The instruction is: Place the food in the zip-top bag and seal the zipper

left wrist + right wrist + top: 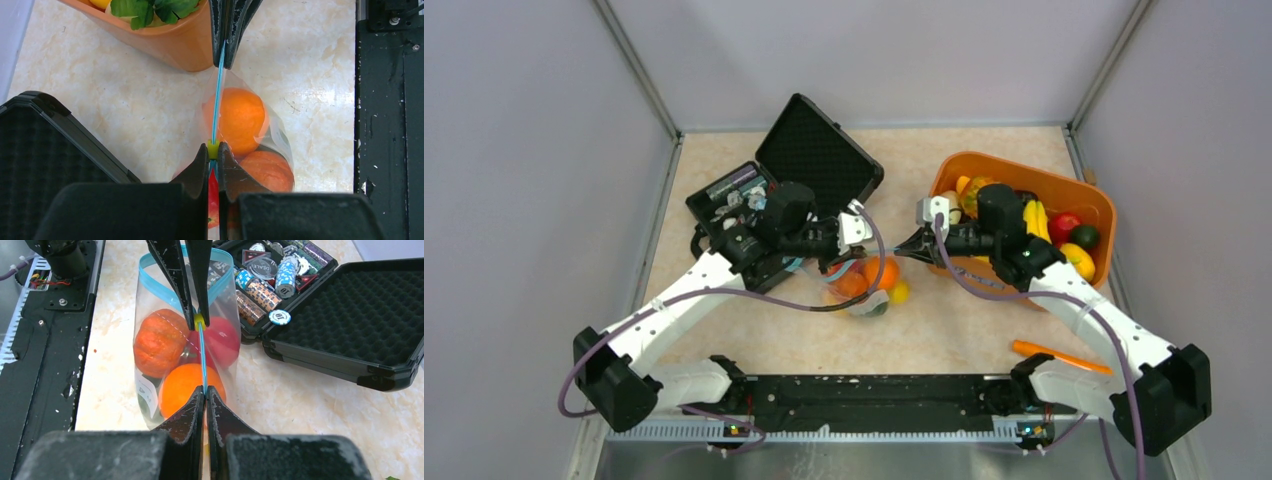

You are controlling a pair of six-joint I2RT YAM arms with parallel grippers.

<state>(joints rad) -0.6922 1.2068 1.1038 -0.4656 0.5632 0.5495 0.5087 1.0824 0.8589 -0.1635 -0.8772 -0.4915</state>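
The clear zip-top bag (150, 315) hangs between my two grippers, holding food: a ribbed orange pumpkin (157, 342), a red tomato (223, 340) and a round orange (182, 385). My left gripper (213, 148) is shut on the teal zipper (216, 100) at its yellow-green slider (213, 149). My right gripper (205, 389) is shut on the zipper's end. Between the two grips the strip runs straight and shut. Behind the slider the mouth (150, 270) still gapes in a teal loop. In the top view the bag (871, 287) sags to the table.
An orange basket (1099, 205) with more toy fruit stands at the right rear. An open black case (819, 150) of poker chips (262, 290) lies at the left rear. An orange carrot-like stick (1059, 355) lies near the right arm's base. The black base rail (874, 395) runs along the near edge.
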